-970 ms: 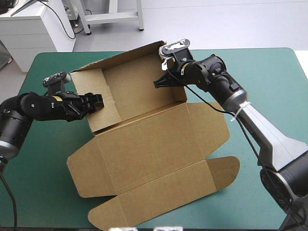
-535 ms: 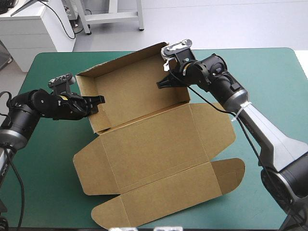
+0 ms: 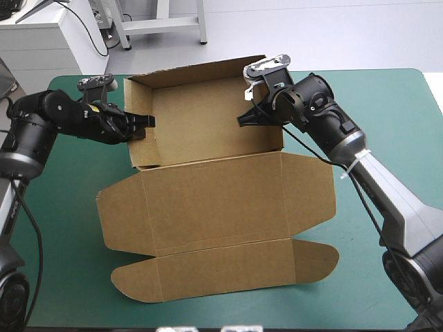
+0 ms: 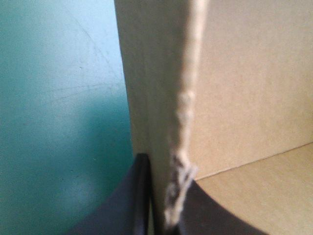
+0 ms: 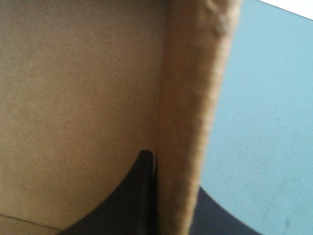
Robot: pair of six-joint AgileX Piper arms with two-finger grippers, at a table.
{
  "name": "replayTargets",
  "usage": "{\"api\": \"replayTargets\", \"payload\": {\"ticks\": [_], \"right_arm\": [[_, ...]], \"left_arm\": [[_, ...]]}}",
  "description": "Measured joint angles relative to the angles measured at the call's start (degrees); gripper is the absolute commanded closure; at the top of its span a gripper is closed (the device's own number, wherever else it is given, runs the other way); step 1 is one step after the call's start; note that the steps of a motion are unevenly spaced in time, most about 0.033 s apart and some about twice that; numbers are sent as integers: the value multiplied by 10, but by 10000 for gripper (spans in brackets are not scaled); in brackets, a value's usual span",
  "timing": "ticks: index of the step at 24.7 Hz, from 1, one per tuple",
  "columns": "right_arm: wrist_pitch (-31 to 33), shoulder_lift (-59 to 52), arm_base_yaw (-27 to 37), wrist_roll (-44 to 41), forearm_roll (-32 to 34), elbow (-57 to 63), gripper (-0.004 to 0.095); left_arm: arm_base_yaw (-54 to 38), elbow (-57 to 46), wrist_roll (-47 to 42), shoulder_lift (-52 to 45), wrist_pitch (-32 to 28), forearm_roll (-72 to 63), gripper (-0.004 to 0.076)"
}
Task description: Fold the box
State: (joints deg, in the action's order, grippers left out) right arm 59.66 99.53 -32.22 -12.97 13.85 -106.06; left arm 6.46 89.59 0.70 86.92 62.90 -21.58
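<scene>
Centrally above teal-green cover [image 3: 391, 104], brown box [image 3: 208, 200]

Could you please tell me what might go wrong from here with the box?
The left gripper and right gripper each pinch only the top edge of one side wall of the box; a slip could let that wall fold back out. The left wall's edge looks frayed where it is pinched, so harder squeezing may crush it. The lid slopes down and may drag if the arms move.
</scene>
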Motion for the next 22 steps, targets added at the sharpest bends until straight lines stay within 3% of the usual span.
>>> {"api": "replayTargets", "payload": {"ticks": [5,10,22], "right_arm": [[41,3,7,-26,-2,0,910],[93,33,57,-26,-74,15,910],[108,118,64,-30,-120,34,910]], "left_arm": [[23,71,-1,62,47,30,731],[119,94,-57,132,44,141,731],[131,94,-75,221,69,161,731]]}}
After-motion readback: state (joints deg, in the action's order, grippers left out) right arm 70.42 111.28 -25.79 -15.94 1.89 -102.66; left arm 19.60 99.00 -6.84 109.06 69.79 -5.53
